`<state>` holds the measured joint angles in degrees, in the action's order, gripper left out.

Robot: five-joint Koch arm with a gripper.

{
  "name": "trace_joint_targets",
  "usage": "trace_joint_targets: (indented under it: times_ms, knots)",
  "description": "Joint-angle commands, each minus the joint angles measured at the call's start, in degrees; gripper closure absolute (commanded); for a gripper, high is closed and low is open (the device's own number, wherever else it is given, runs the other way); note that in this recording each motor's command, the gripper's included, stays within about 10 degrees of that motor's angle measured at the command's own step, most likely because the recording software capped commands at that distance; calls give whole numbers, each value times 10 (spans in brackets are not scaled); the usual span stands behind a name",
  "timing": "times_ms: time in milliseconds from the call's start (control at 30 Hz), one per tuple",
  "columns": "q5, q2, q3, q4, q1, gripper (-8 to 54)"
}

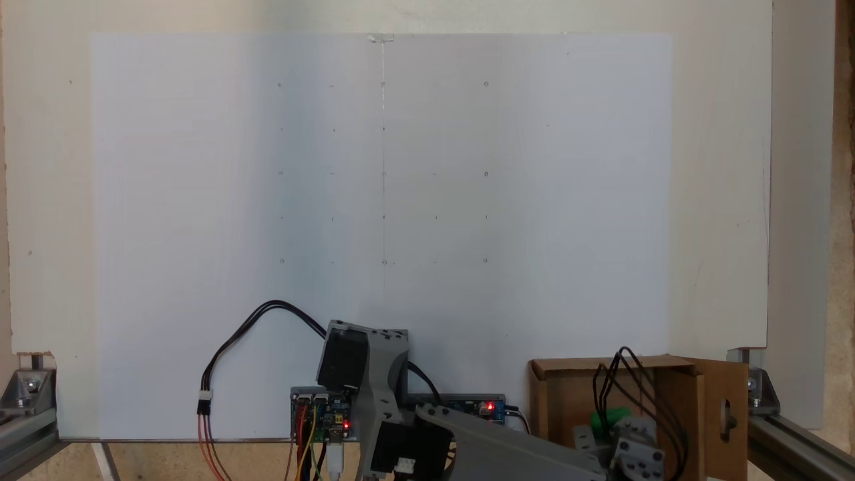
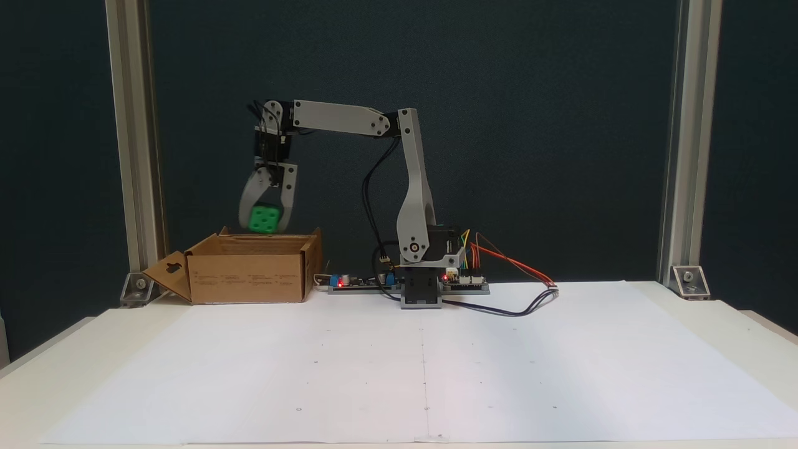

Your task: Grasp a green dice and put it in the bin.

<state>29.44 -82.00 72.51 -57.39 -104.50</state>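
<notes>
Your grey two-fingered gripper (image 2: 265,219) grips the small bright green plastic dice (image 2: 264,219) between its fingers, directly above the open brown corrugated cardboard box (image 2: 249,277); box interior hidden.

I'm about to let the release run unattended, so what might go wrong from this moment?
1. The green dice hangs in the hand above the bin. It sits toward the left part of the opening, so a bounce might carry it over the rim.
2. The dice sits low between the fingers, so it may slip before the planned release.
3. Black cables loop over the box and might snag a flap as the arm retracts.
</notes>
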Motion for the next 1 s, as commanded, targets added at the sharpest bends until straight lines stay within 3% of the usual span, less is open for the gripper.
trace_joint_targets:
  times_ms: [0,300,333,400,567,667,767,967]
  knots:
    - [43,0,-17,-27,-11,333]
    - [43,30,-9,-33,-12,333]
    - [42,33,-9,-33,-12,301]
    - [40,40,-6,-29,-16,146]
    - [38,52,-6,-4,-17,53]
    - [11,53,-6,38,-17,45]
    - [-104,53,-6,140,-3,46]
    - [-234,33,-7,251,88,45]
